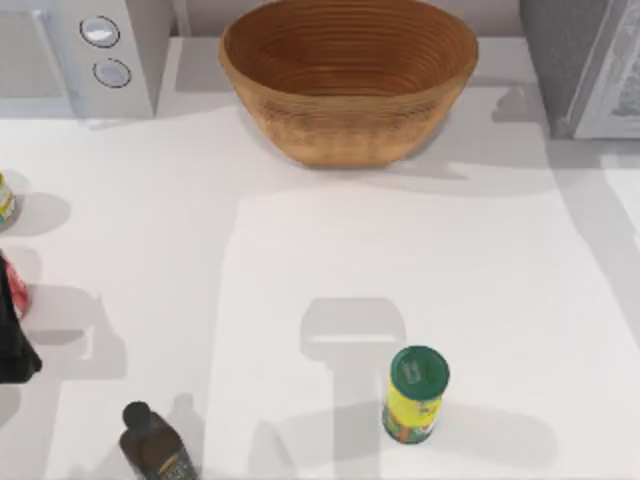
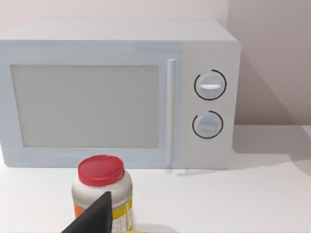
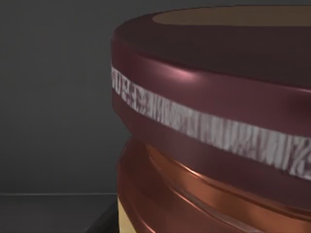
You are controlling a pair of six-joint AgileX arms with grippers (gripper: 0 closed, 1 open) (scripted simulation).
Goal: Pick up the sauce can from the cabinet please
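Right wrist view: the sauce can (image 3: 214, 121) sits very close to the camera, with a dark maroon rim, a pale streaked band around it, a brownish top and a coppery ridge below. Behind it is a dark grey wall, and a dark floor edge shows beneath, so it seems to stand inside the cabinet. Whether the right arm's jaws are wide or narrow cannot be told here.

The top view shows a white table (image 1: 300, 250) with a woven basket (image 1: 348, 75) at the back centre. A white microwave (image 1: 80, 50) stands at the back left corner, and the grey cabinet (image 1: 585, 60) is at the back right corner. A yellow container with a green lid (image 1: 415, 393) stands upright near the front, right of centre. A small dark bottle (image 1: 155, 445) is at the front left. At the left edge a black part of the left arm (image 1: 12, 345) reaches in, beside something red and white, and another small jar (image 1: 5, 198) sits farther back on that edge.

In the left wrist view the microwave (image 2: 116, 92) faces the camera with its two dials. A white jar with a red lid (image 2: 102, 191) stands before it, and one black fingertip (image 2: 95, 218) crosses the jar's lower part. The spread of the left jaws cannot be judged.
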